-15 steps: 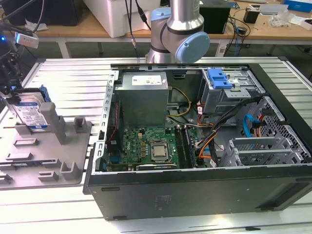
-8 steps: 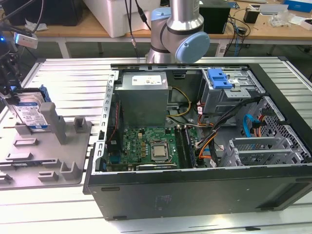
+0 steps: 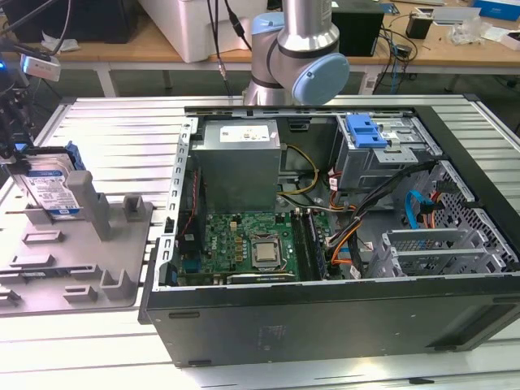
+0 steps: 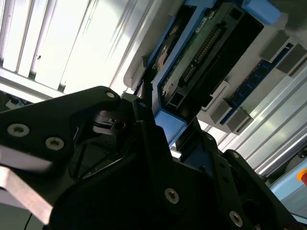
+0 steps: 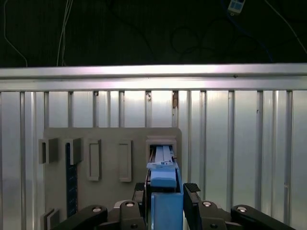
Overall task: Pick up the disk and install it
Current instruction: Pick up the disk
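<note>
At nine o'clock in the exterior view, the disk (image 3: 49, 191) stood in the grey holder (image 3: 81, 276), your gripper (image 5: 166, 194) straddling it, can't tell if jaws clamped; a skewed lift could've jammed it.

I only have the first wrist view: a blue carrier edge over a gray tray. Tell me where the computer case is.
Observer: In the exterior view, the open computer case lies beside the gray tray, on the exterior view's right.
Operator: Give me the drive cage.
Observer: The metal drive cage sits in the case's far corner, with a blue latch bracket on top.
Operator: Now describe the disk's face.
Observer: The disk stands on edge in the tray, and its white-and-blue label shows in the exterior view.
</note>
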Controlling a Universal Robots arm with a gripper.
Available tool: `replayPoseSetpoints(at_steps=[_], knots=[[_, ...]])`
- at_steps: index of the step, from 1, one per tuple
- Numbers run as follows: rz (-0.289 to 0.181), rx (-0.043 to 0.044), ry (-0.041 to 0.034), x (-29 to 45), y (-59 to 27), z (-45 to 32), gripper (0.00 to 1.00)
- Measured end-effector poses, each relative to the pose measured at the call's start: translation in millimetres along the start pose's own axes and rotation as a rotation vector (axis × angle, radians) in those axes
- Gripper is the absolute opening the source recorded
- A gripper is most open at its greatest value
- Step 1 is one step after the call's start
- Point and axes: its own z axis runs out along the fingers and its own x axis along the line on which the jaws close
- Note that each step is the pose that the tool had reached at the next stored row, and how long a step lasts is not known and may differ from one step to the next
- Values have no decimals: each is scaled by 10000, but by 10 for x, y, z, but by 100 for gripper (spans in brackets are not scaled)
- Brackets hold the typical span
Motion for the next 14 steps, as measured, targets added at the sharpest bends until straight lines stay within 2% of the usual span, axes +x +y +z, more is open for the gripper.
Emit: replayPoseSetpoints(at_steps=[14], knots=[[0,-1,1,-2,2,20,45]])
